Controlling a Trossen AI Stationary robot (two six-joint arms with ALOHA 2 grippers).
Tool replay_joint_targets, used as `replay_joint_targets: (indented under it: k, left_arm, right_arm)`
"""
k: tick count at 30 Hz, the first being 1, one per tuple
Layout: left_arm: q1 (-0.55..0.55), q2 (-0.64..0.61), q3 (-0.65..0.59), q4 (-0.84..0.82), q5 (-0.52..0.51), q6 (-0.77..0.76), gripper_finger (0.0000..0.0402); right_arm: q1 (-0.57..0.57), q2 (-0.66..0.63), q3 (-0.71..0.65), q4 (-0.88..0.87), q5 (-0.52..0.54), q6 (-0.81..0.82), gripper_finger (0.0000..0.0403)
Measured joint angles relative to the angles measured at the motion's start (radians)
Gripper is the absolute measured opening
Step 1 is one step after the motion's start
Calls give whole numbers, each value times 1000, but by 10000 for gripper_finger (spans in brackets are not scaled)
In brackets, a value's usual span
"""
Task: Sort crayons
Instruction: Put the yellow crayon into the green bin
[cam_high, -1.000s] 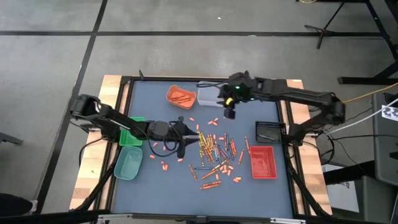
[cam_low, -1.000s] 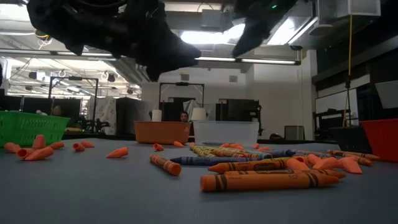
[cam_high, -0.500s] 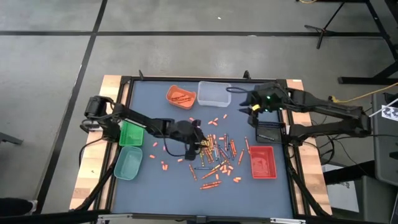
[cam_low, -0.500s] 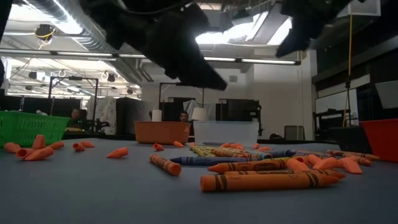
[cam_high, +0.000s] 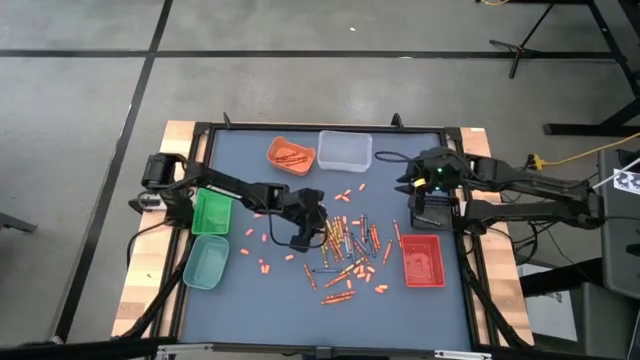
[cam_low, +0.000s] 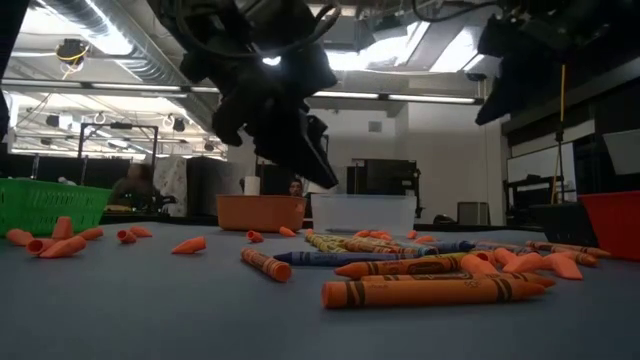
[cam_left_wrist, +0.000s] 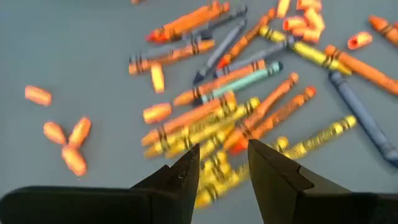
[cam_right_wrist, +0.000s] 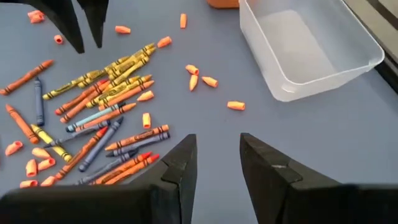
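Note:
The crayons lie in a loose heap at the table's middle, orange, yellow, red and blue-grey, with short orange stubs strewn around it. My left gripper hovers open over the heap's left edge, slanting down. In its wrist view the fingers stand above yellow crayons without touching them. In the low view it hangs clear of the table. My right gripper is open and holds nothing. It floats above the table near the right edge.
An orange tray and a clear tray stand at the far edge. A green basket and a teal tray stand at the left. A black basket and a red tray stand at the right.
My left gripper has sunk lower over the crayon heap's left edge. It has rolled and tipped downward. My right gripper has drawn back from beside the clear tray toward the right edge, sinking a little. The crayons have not moved.

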Motion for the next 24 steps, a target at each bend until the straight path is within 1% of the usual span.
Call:
replay_joint_targets:
  k: [11, 16, 24]
  left_arm:
    - [25, 34, -1, -8, 9, 28, 120]
    - [33, 54, 0, -6, 37, 42, 120]
    - [35, 84, -1, -23, 38, 43, 120]
  right_arm:
    - [1, 1, -46, 83, -13, 0, 120]
    - [1, 1, -51, 84, -19, -1, 120]
    - [0, 1, -51, 83, -19, -1, 120]
